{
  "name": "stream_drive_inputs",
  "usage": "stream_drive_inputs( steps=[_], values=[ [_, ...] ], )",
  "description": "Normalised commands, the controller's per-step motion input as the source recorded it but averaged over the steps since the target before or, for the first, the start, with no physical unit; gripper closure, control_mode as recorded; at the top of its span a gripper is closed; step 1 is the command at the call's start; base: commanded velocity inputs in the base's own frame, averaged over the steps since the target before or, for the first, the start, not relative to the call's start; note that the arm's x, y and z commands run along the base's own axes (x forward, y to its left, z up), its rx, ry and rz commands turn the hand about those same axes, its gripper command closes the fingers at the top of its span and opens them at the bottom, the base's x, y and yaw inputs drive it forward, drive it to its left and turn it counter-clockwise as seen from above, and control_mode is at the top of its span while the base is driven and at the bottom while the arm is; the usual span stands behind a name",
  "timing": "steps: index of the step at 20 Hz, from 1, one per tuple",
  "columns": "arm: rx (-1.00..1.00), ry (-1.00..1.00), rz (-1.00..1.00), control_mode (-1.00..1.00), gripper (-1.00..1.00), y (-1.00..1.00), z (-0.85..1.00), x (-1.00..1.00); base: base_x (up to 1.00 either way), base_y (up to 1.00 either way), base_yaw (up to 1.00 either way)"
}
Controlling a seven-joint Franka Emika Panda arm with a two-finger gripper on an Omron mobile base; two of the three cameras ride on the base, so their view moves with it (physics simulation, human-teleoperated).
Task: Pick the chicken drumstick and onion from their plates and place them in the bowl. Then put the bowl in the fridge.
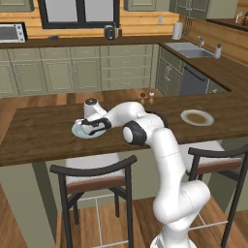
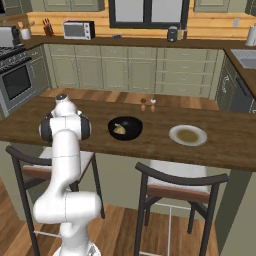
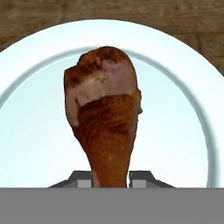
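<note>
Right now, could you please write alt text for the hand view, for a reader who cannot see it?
A reddish-brown chicken drumstick, thick end away from the camera, lies on a flat round pale blue plate. Its narrow end runs down between the two dark fingertips of the jaws, which stand close on either side of it. Brown wooden counter shows beyond the plate.

Drumstick (image 3: 105, 118) on pale plate (image 3: 183, 131), apparently between jaws

Pale green cabinets (image 1: 72, 72) line wood-panelled walls behind a dark wooden counter (image 1: 38, 135) with stools (image 1: 97, 181).
</note>
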Motion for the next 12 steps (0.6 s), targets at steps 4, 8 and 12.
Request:
stream_drive_inputs(
  steps=[4,8,12],
  values=[
    [0.0,0.0,0.0,-1.0,1.0,-0.16,-0.14,-0.2,0.0,0.0,0.0],
    [0.0,-0.02,0.0,-1.0,1.0,-0.13,0.23,-0.19,0.0,0.0,0.0],
    [0.0,-0.08,0.0,-1.0,1.0,-0.17,0.95,-0.78,0.0,0.0,0.0]
  ],
)
